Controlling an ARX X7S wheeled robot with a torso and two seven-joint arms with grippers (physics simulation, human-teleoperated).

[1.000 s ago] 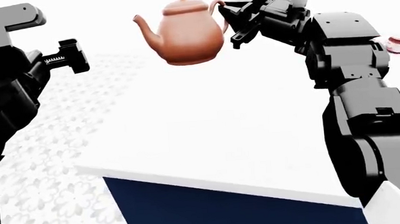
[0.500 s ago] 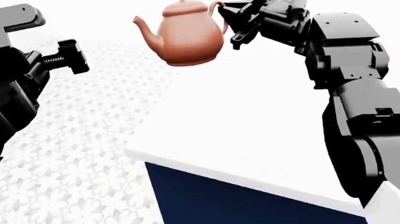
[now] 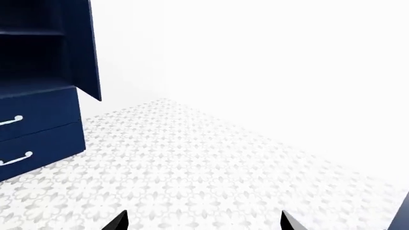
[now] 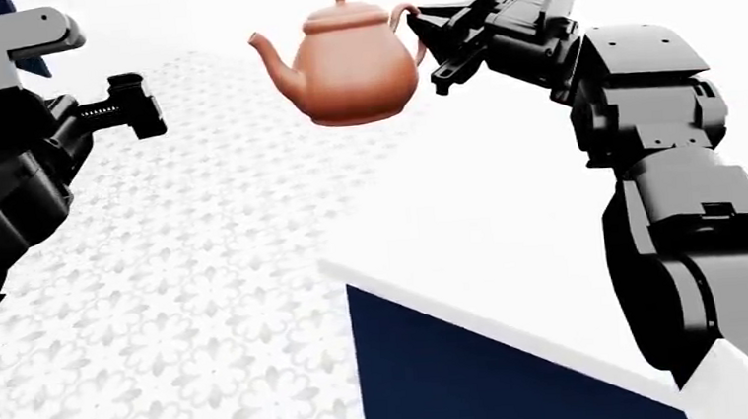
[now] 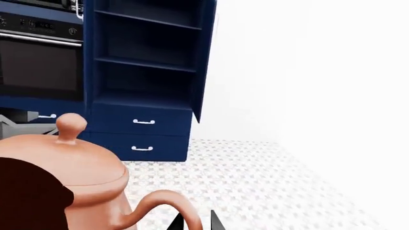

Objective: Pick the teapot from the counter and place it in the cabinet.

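Note:
The terracotta-brown teapot [image 4: 344,61] hangs in the air with its spout to the left. My right gripper [image 4: 423,36] is shut on its looped handle. In the right wrist view the teapot [image 5: 70,177] fills the lower corner, and the thin fingers of the right gripper [image 5: 197,222] pinch the handle. The white counter [image 4: 549,256] with its navy base lies below and to the right of the teapot. The open navy cabinet [image 5: 147,52] with flat shelves stands ahead across the floor. My left gripper [image 4: 123,106] is open and holds nothing; its tips [image 3: 204,224] are wide apart.
Navy drawers with white handles [image 5: 143,122] sit under the cabinet shelves, and a dark oven [image 5: 38,52] stands beside them. White floral floor tiles [image 4: 171,313] stretch between the counter and the cabinet. The cabinet [image 3: 38,48] also shows in the left wrist view.
The head view has swung, so the counter corner has slid to the right and more floor shows. The teapot and both arms keep the same pose in the view.

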